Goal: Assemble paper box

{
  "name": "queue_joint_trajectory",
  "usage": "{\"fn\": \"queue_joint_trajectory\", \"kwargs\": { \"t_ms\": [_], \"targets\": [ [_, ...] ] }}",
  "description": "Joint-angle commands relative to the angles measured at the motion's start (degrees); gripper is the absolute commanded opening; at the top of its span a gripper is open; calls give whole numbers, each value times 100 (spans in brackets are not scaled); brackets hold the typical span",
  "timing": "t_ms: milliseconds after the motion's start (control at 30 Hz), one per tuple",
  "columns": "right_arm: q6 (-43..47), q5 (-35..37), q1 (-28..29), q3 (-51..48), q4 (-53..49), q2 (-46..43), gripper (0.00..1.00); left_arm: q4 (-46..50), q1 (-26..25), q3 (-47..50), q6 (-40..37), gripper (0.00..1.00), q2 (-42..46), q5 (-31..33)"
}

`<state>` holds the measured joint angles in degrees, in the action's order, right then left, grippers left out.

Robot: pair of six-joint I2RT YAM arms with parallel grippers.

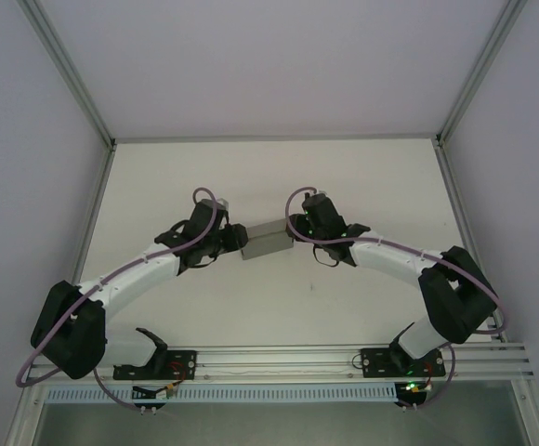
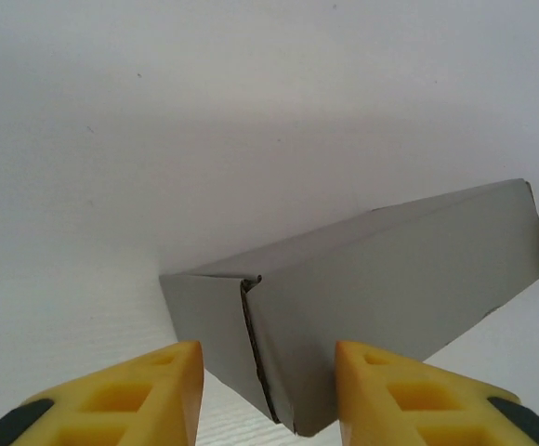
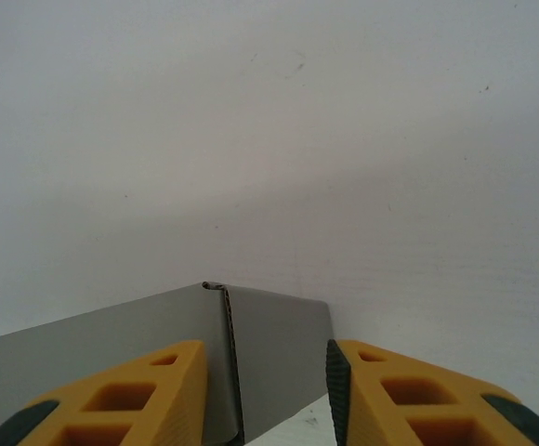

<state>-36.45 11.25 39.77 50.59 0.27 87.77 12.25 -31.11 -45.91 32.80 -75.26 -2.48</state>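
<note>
Top external: paper box (image 1: 268,241) far from table (image 1: 279,177) edges.

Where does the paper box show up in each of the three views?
Top external: paper box at centre, between the left gripper and the right gripper.
Left wrist: paper box at lower right, its near corner between the yellow jaws.
Right wrist: paper box at bottom left, its end face between the yellow jaws.
Shared landmark: the white table around it.
</note>
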Motion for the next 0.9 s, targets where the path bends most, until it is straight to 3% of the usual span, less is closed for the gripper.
{"fn": "queue_joint_trajectory", "kwargs": {
  "t_ms": [0, 633, 733, 867],
  "targets": [
    [118, -188, -41, -465, -800, 338, 36, 85, 160, 531, 86, 38, -115, -12],
    [1183, -965, -281, -1669, 1229, 584, 29, -2338, 214, 2232, 23, 19, -619, -350],
    [1279, -999, -277, -1745, 1359, 665, 20, -2276, 161, 2083, -163, 15, -907, -305],
    [1288, -1032, -282, -1945, 1689, 481, 15, -2429, 67, 2035, -178, 14, -1044, -411]
  ]
}}
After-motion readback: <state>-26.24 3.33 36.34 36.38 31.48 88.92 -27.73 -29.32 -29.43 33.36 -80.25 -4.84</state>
